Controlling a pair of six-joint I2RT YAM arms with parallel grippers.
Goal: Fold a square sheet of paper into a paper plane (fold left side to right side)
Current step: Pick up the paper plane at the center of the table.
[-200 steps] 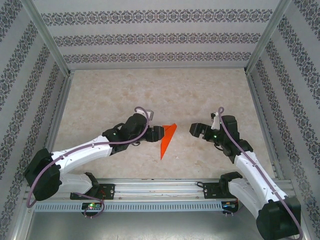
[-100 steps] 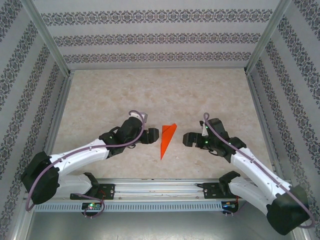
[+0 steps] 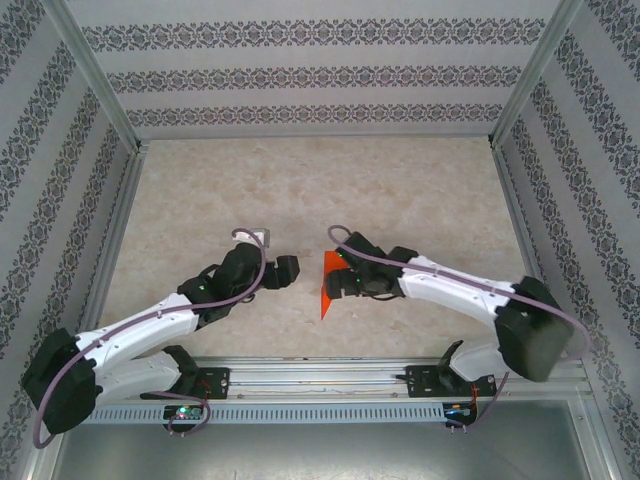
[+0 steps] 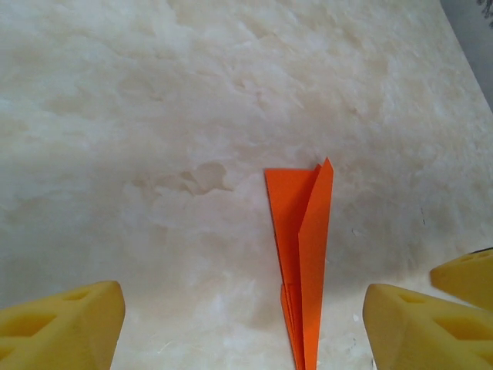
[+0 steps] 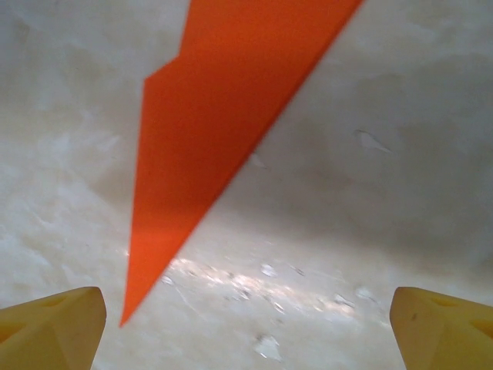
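Left fingers (image 4: pixel 62 327): spread wide and empty, well above the table (image 3: pixel 400 190), just to the left of the paper plane (image 4: pixel 302 247). Right fingers (image 5: pixel 50 316): equally wide, gripping nothing, hanging close above the plane's right side and hiding part of it from overhead. As for the plane: flat on the pale marbled surface near the front edge, between the two arms, already a slim orange-red dart with the sharp tip toward the arm bases and the broad end away. Layered flaps overlapping along one long crease, the upper flap seeming to stand slightly off the sheet beneath in the left wrist view. By the look of it, very light and thin; limp across the flaps, somewhat stiffer along the creases. Probably slick on so smooth a table, so more likely to skate off under a sideways nudge than to lift. Easily crumpled or torn by a hard pinch, and apt to spring open again unless pressed flat. Best taken at the free edge of that raised flap near the broad end, one pad slipped under it, with the other arm pinning the crease. Better to leave the tip alone: too narrow, too ready to bend.
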